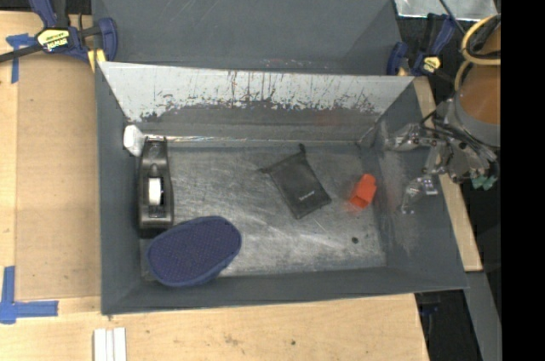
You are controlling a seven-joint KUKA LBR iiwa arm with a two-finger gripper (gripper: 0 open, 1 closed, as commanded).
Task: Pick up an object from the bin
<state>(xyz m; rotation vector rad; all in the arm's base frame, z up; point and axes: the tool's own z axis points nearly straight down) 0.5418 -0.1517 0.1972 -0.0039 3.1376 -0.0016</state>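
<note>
Hanging by the right wall of the bin (255, 100), the claw (419, 172) is near a small orange block (363, 191) that lies on the floor close to that wall; I cannot tell if the claw is apart or together; a dark flat square (296, 185) lies beside the block, toward the middle; the claw could bump the slanted wall, or nudge the little block so it tips and slides away.
</note>
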